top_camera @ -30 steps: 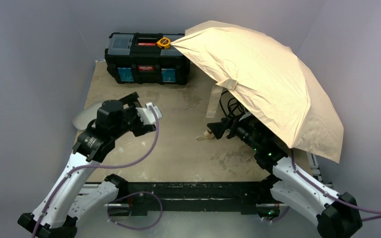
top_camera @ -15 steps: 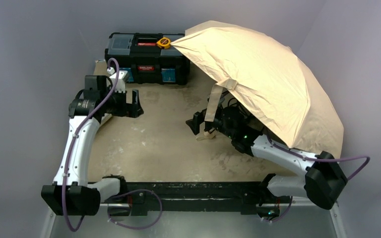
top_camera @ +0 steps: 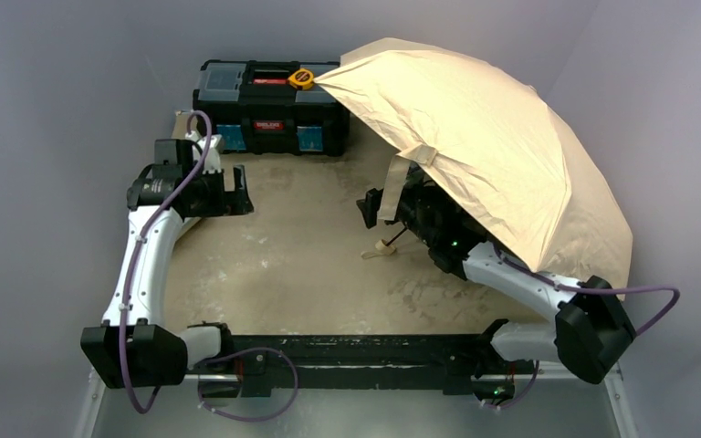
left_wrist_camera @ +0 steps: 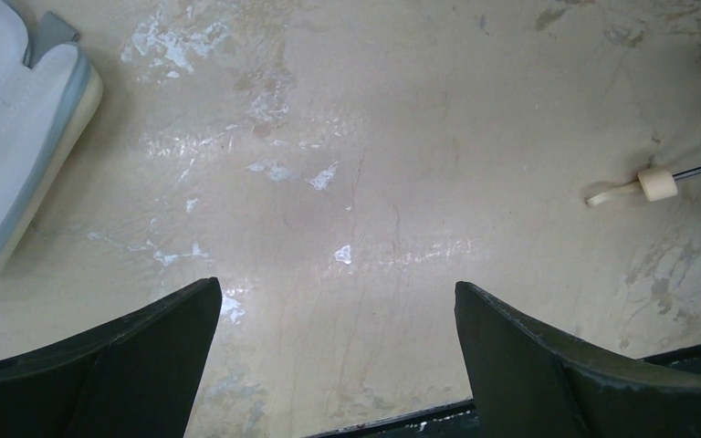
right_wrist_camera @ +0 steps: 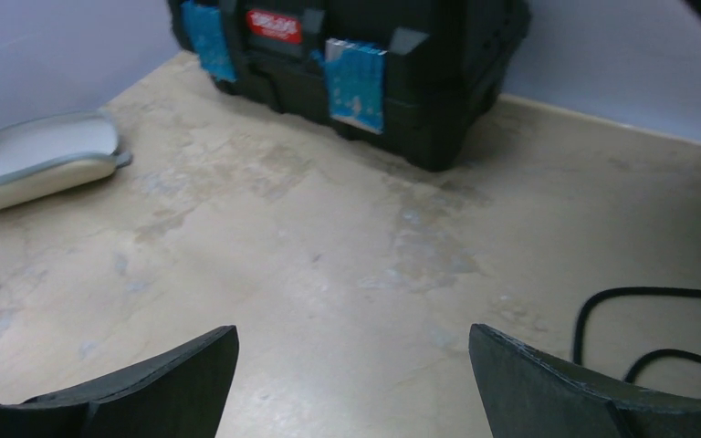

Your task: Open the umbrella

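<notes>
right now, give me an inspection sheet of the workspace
surface: table beige, scuffed, stained
job's things: umbrella open, canopy tilted, its rim over the toolbox's right end; handle lying on the table; held by neither gripper
clutter: black toolbox at the back, yellow round item on its lid; grey pouch at the left
grippers: left gripper open, empty; right gripper open, empty
cables: purple cable along the left arm; black cable on the table
surroundings: plain grey walls
</notes>
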### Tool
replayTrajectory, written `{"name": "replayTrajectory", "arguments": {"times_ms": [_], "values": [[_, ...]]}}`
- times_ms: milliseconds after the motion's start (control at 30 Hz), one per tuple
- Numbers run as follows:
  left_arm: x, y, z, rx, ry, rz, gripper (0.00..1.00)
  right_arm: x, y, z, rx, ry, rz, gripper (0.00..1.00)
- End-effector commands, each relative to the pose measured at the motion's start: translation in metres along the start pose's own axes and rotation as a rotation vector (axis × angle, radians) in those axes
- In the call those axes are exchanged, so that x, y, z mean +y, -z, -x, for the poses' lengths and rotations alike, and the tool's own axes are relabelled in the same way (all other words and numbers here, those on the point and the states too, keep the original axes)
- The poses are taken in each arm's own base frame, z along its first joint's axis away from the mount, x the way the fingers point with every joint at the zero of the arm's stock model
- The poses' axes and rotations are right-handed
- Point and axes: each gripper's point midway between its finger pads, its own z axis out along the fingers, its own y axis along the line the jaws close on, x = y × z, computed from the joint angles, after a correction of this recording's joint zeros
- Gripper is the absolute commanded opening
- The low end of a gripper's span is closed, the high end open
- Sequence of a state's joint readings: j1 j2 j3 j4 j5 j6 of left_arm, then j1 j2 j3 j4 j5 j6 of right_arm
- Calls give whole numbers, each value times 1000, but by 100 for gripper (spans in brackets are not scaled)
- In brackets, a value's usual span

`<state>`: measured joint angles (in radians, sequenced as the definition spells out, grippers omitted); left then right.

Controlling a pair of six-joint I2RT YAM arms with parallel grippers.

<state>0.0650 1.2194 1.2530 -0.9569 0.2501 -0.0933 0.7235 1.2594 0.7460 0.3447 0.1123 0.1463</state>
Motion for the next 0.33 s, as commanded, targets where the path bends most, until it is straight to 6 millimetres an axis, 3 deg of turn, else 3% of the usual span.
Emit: {"name": "replayTrajectory", "arguments": {"times_ms": [0,100,300], "values": [[3,6,1,-54,-2,19,100,-24,10,32,-97,12,-34,99],[3,7,6,-62,-2,21,100,-33,13,35,-103,23,-49,99],[1,10,20,-72,0,14,100,-28,18,39,-114,46,-13,99]]}}
